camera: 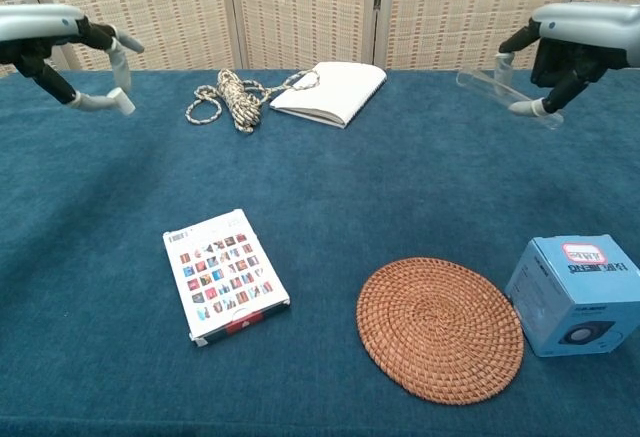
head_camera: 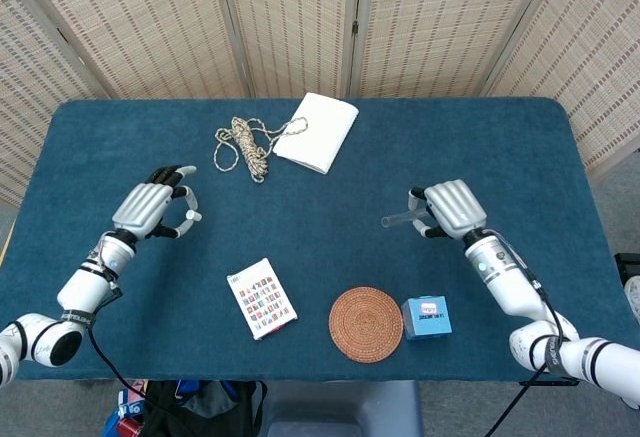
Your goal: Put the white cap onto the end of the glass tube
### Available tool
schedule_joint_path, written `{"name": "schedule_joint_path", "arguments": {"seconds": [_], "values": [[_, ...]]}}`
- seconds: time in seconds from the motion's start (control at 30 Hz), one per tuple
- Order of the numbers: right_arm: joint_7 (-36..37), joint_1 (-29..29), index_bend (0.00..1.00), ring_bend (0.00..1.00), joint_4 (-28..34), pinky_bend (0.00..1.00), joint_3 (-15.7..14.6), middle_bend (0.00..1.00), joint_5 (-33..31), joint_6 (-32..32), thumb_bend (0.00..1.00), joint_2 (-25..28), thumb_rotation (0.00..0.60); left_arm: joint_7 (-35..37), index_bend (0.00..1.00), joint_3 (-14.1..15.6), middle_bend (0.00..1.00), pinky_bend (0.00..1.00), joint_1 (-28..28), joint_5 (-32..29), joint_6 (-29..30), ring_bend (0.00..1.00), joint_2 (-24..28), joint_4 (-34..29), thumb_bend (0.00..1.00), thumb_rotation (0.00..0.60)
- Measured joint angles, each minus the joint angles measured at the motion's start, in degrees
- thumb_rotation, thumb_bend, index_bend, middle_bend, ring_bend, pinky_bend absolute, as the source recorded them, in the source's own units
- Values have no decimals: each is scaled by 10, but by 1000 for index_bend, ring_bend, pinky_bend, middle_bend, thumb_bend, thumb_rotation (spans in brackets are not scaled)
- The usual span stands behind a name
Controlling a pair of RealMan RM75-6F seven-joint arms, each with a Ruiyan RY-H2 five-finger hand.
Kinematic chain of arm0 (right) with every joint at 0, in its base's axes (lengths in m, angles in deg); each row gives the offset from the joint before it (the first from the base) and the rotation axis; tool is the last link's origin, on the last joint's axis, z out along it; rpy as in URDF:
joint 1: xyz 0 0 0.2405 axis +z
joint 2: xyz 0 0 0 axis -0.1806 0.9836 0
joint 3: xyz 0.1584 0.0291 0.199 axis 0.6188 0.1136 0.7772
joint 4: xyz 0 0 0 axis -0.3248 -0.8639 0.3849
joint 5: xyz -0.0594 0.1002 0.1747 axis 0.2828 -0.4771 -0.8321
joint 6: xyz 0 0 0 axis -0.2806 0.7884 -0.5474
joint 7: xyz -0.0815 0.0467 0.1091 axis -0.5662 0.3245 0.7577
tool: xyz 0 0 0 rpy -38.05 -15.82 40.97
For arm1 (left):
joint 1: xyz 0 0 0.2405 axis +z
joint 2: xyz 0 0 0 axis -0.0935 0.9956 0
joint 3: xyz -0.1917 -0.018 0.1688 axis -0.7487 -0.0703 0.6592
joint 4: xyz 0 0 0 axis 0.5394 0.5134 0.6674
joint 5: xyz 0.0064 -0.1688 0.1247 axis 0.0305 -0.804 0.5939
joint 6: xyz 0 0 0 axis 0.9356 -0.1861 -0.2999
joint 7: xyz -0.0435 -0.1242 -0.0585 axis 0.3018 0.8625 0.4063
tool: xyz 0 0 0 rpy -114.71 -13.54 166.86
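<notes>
- Left hand raised above table's left side, pinching white cap betw thumb and a fingertip; cap clear of cloth.
- Right hand raised over table's right side, fingers curled round glass tube; tube roughly level, open end sticking out twd centre (far end hidden in the grip).
- Cap and tube well apart, cap not yet on.
- Blue table: picture card front left, woven coaster front centre-right, blue box just beside coaster on its right.
- Rope coil and white notebook side by side at back, near folding screen.
</notes>
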Motion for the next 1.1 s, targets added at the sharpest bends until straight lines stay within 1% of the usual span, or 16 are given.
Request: {"name": "schedule_joint_path", "arguments": {"seconds": [0.2, 0.3, 0.43, 0.57, 0.83, 0.97, 1.1], "values": [[64, 13, 916, 1000, 0, 1000, 19, 1000, 11, -1, 500, -31, 600, 67, 568, -28, 29, 0, 13, 4, 16, 0, 71, -83, 410, 600], [99, 20, 925, 1000, 0, 1000, 29, 1000, 12, -4, 503, -47, 600, 98, 575, -43, 39, 0, 19, 6, 27, 0, 97, -115, 429, 600], [141, 33, 934, 1000, -4, 1000, 43, 1000, 14, -7, 508, -82, 600, 136, 577, -60, 44, 0, 27, 7, 43, 0, 116, -149, 438, 600], [164, 45, 935, 1000, -10, 1000, 54, 1000, 11, -8, 510, -113, 600, 158, 575, -70, 44, 0, 30, 14, 53, 0, 127, -179, 438, 600], [178, 65, 940, 1000, -10, 1000, 74, 1000, -16, -15, 515, -153, 600, 131, 573, -73, 44, 0, 22, 29, 69, 0, 122, -213, 438, 600], [178, 71, 941, 1000, -2, 1000, 80, 1000, -35, -25, 526, -158, 600, 109, 574, -73, 44, 0, 16, 32, 77, 0, 113, -224, 438, 600], [167, 82, 944, 1000, 14, 1000, 87, 1000, -58, -37, 528, -161, 600, 69, 574, -71, 44, 0, 8, 35, 86, 0, 99, -226, 437, 600]]}}
